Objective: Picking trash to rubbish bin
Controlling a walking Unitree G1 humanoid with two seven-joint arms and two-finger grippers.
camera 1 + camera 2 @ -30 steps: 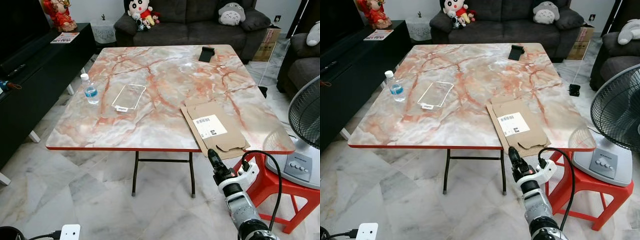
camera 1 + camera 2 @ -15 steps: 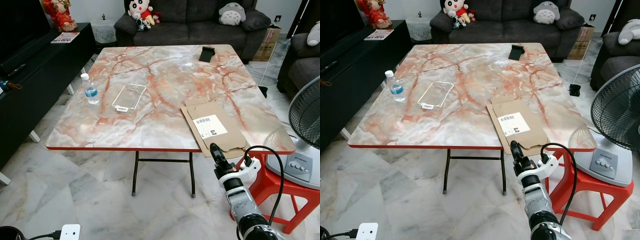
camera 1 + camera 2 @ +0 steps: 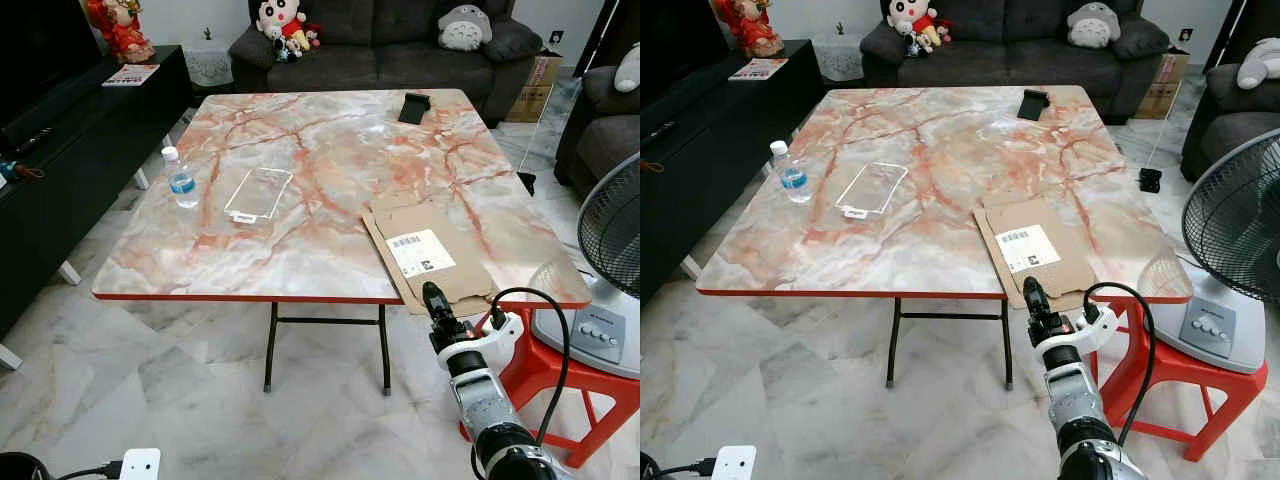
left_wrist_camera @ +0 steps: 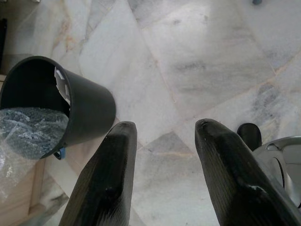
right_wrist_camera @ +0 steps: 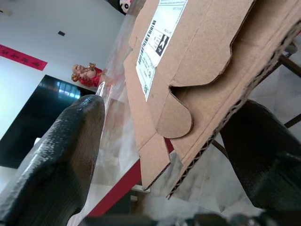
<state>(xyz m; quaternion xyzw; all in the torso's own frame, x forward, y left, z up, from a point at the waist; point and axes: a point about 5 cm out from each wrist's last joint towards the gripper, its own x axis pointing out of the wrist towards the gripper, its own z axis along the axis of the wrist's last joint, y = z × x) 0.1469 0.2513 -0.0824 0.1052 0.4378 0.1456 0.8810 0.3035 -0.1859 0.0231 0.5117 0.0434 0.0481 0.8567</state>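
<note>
The flattened cardboard box (image 3: 428,252) with its white shipping label lies at the near right edge of the marble-top table (image 3: 300,200), overhanging it slightly. The right gripper (image 3: 437,303) is raised to that overhanging edge, its fingers (image 5: 61,155) spread apart on either side of the cardboard. The left gripper (image 4: 162,136) hangs over the tiled floor, fingers apart, near a black rubbish bin (image 4: 80,103).

R arm (image 3: 490,415): silver ribbed cyl segs, dark joint ring low | wrist: white bracket, black cable looped over it | R gripper (image 3: 434,297): 2 long black fingers, woven-look matte texture up close | L gripper (image 4: 162,172): 2 black fingers, rounded tips, smooth w/ slight sheen
</note>
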